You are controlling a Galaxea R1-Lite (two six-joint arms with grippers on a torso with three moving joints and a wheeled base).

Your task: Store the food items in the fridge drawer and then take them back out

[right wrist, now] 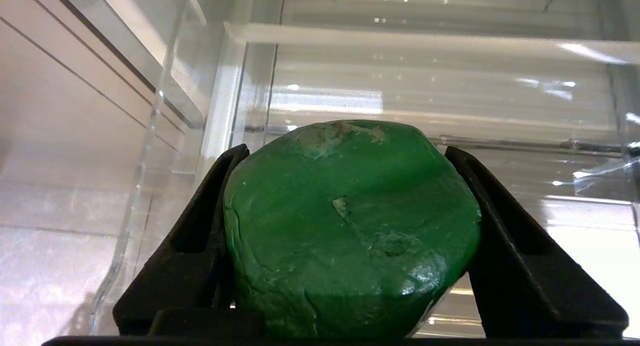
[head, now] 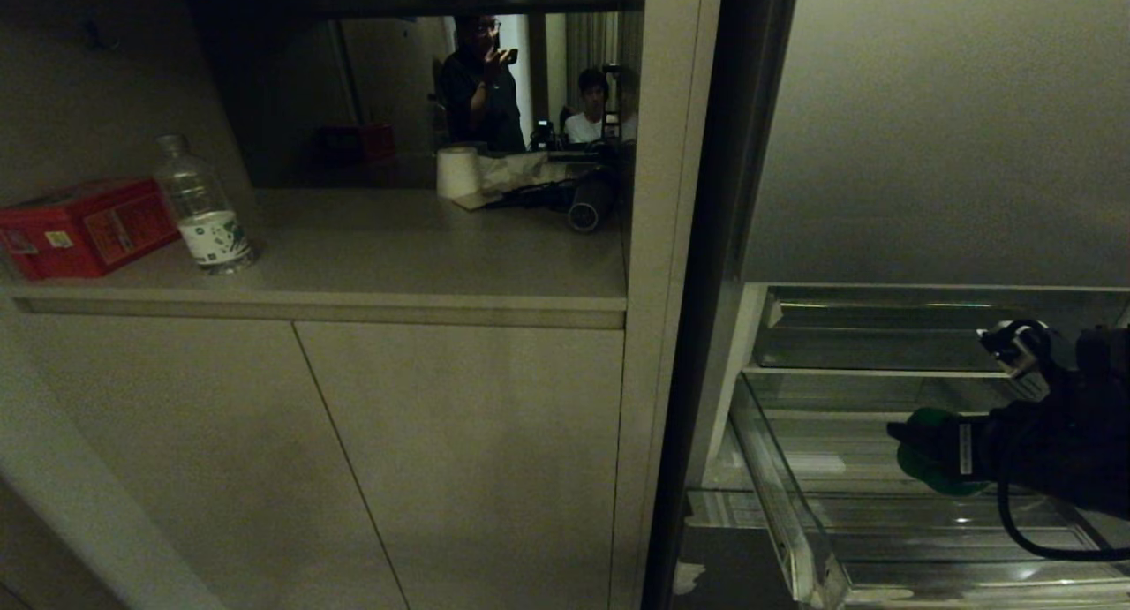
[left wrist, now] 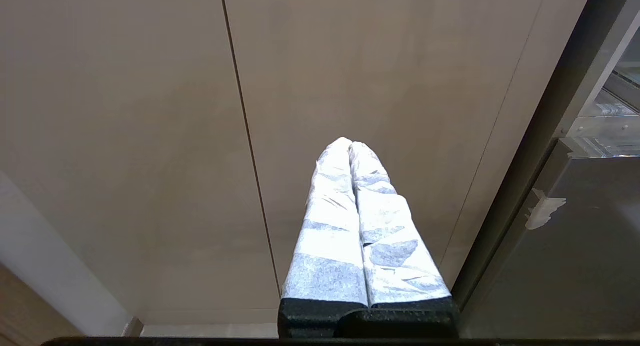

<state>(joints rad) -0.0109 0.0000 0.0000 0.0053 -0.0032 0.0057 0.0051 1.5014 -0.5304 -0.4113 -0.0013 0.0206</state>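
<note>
Green round food item [right wrist: 350, 231] sits clamped in your right gripper [head: 927, 451] jaws at four o'clock, above the fridge drawer [head: 794, 539]; its clear walls leave room. Left gripper [left wrist: 350, 148] jaws pressed together.

My right gripper [head: 909, 455] is matte black, with two broad wedge-shaped fingers [right wrist: 200, 226] of grainy plastic. My right arm [head: 1059, 451] is black too, a thick black cable [head: 1015, 522] looping off it and a small silvery metal fitting [head: 1011, 343] near the wrist. My left gripper [left wrist: 350, 145] has long tapering fingers [left wrist: 330, 226] wrapped in crinkled white tape, on a black speckled base [left wrist: 367, 318].
</note>
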